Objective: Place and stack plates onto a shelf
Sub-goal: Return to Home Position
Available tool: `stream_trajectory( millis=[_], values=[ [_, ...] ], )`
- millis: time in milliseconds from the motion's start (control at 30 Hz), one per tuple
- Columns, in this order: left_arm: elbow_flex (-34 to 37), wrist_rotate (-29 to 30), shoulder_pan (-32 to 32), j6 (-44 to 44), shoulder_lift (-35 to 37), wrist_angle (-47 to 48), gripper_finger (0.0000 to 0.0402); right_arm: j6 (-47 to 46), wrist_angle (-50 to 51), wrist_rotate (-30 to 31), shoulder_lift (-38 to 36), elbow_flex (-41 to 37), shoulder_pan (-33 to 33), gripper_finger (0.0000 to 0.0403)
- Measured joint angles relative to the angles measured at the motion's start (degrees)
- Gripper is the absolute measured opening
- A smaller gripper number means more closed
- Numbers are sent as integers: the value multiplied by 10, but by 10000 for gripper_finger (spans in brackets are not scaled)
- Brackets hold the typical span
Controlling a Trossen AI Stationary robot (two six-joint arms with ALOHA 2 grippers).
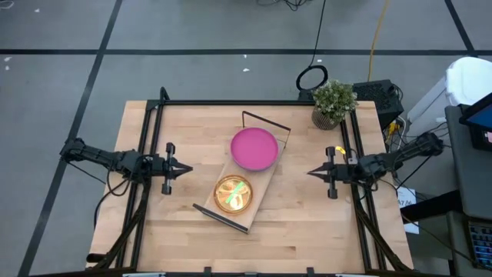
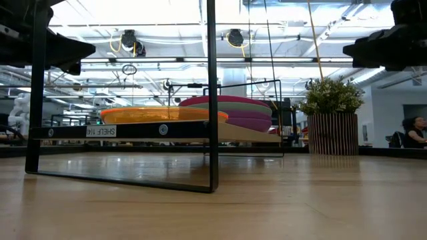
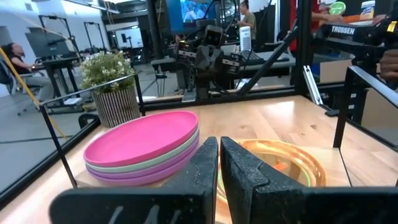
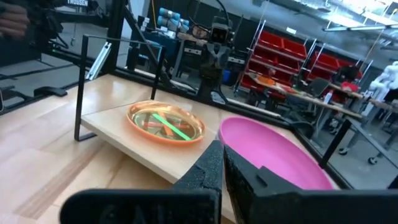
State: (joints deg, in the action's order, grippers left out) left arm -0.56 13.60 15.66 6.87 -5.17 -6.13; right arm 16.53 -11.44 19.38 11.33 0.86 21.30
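The shelf (image 1: pixel 260 183), a light-wood board with black frame ends, lies slantwise at the table's middle. On its far end rests a stack of large plates (image 3: pixel 146 152), magenta on top over mint green and purple, only the magenta plain in the high view (image 1: pixel 254 148). On its near end sits a stack of small translucent plates (image 1: pixel 233 193), orange on top (image 4: pixel 165 123). My left gripper (image 1: pixel 187 167) hovers shut at the table's left side, pointing at the shelf. My right gripper (image 1: pixel 311 172) hovers shut at the right side, facing it.
A potted plant (image 1: pixel 333 102) in a ribbed pot stands at the table's far right corner. Black frame rails (image 1: pixel 146 138) run along the table's left, right and far edges. Bare wood lies between each gripper and the shelf. People sit in the room beyond.
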Motion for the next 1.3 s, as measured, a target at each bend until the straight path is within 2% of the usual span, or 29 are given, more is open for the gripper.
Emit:
stream_trajectory(
  millis=[267, 400, 600, 800, 1300],
  values=[
    [0, 3, 0, 0, 0, 0, 24, 23, 71, -10, -111, 0, -10, 0],
    [0, 6, 0, 1, 0, -1, 24, 39, 72, -43, -112, 0, -43, 0],
    [-1, 6, 0, 1, 0, -1, 24, 5, 90, -145, -112, 0, -126, 0],
    [-1, 6, 0, -7, 0, -5, 24, -15, 97, -197, -112, 0, -184, 0],
    [-1, 10, 0, 0, 0, 11, 24, -40, 103, -206, -110, 0, -191, 0]
  ],
)
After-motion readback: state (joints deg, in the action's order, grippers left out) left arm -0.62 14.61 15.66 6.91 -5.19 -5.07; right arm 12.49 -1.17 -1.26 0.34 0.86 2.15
